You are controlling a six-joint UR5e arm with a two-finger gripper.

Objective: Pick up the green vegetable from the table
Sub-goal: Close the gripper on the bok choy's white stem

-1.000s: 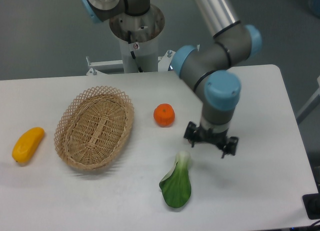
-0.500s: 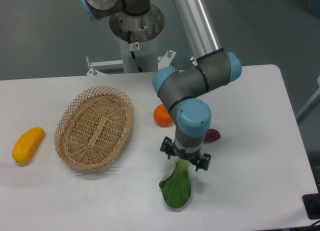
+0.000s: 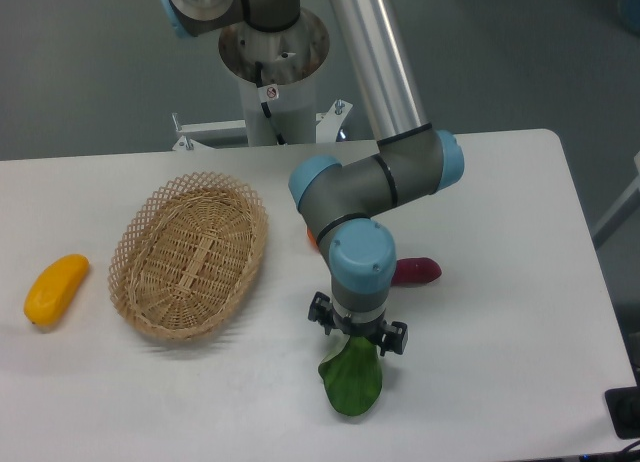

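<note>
Near the table (image 3: 520, 382) front edge: gripper (image 3: 357, 334) directly over the stem end of the vegetable (image 3: 352, 379), leaf lying flat on the tabletop, not lifted. Fingers apart, not clamped. Grasp and lift apparently remaining. One basket (image 3: 189, 255), one yellow fruit (image 3: 55, 289), one purple potato (image 3: 415, 271), one orange piece mostly hidden behind the arm.

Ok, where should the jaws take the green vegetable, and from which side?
Probably the narrow stem end, from straight above, where the gripper sits. The green vegetable lies flat on the table; its broad leaf looks too thin and floppy to pinch.
</note>
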